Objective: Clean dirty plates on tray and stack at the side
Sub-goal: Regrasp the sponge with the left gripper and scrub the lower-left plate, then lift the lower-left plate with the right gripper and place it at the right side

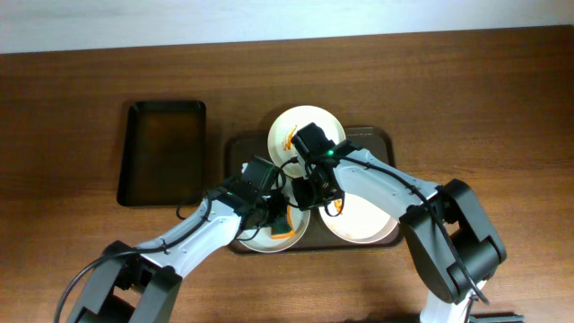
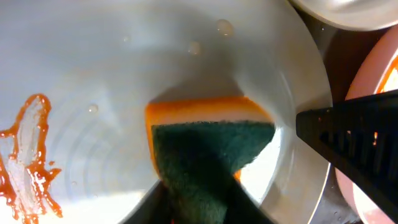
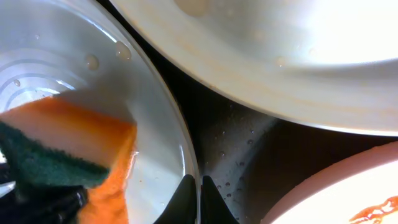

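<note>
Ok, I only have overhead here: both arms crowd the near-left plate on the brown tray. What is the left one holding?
Observer: A sponge, green scrub face toward the wrist camera with orange foam behind, squeezed in the left jaws.
Operator: Is that plate dirty?
Observer: Yes. The left wrist view shows a red-orange sauce smear on the plate, beside the sponge but not touching it.
Operator: And the right arm?
Observer: The right jaws are shut on that plate's rim.

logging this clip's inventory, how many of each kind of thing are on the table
plates: 3
trays: 2, the brown tray and the black tray
sponge: 1
total: 6
</note>
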{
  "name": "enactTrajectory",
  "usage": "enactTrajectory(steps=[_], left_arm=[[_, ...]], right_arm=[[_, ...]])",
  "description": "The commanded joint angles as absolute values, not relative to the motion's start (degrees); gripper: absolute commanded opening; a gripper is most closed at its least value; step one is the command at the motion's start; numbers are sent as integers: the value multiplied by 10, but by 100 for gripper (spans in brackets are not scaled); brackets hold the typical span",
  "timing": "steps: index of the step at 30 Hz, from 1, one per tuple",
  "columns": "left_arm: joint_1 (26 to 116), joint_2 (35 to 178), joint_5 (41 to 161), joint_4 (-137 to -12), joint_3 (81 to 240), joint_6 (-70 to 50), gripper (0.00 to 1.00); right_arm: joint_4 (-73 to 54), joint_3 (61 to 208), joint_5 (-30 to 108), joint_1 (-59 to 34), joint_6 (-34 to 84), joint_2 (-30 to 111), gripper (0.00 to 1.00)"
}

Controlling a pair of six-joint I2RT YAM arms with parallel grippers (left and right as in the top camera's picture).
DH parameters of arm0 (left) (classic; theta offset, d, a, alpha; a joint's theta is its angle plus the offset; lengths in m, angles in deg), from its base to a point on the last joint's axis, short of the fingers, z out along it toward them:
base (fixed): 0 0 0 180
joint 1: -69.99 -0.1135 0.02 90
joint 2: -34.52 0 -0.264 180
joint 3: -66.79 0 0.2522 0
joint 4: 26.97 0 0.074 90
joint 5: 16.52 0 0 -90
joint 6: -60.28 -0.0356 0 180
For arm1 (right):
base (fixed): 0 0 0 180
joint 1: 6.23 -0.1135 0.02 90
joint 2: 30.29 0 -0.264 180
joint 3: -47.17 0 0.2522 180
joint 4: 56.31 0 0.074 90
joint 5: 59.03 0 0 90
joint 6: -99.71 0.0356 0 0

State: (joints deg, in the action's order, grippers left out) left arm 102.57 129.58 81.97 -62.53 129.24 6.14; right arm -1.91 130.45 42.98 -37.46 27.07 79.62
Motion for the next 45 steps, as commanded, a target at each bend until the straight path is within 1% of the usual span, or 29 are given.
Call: enactTrajectory(steps=[1,2,3,7,9,11,14,17,18,21,22,24,28,31,35,40,45], left_arm=[[1027,1304,785,-628,1291,61,8],[1027,1304,759,-636,1291,61,1],[1027,1304,732,-646,1291,61,0],[1024,1304,585,-709,1291,61,0],[1024,1304,524,-714,1296,61,0],[1024,1303,484,-732,1323,60,0],[1022,1291,466,-765,1373,35,0],[1021,1268,494,-796,1422,29,0],[1021,1261,531,-796,1426,22,0],[1021,1263,715,-791,1422,19,0],[1021,1269,751,-789,1415,19,0],[1021,1280,774,-790,1399,19,0],[1021,1318,765,-789,1371,19,0],[1021,1340,706,-781,1357,19,0],[1021,1366,690,-717,1312,19,0],[1020,1375,532,-732,1304,24,0],[1017,1375,403,-766,1305,23,0]], right_arm=[[-14,1299,432,-381,267,798,4],[-14,1299,432,-381,267,798,4],[-12,1299,432,-381,267,798,5],[-8,1299,432,-381,267,798,5],[-8,1299,432,-381,267,798,5],[-2,1299,432,-381,267,798,4],[4,1299,432,-381,267,798,4],[5,1299,432,-381,267,798,4],[5,1299,432,-381,267,798,4],[3,1299,432,-381,267,798,4],[1,1299,432,-381,267,798,4],[1,1299,432,-381,267,798,4],[1,1299,432,-381,267,798,4],[1,1299,432,-381,267,798,4],[5,1299,432,-381,267,798,4],[7,1299,432,-381,267,798,4],[14,1299,432,-381,265,798,4]])
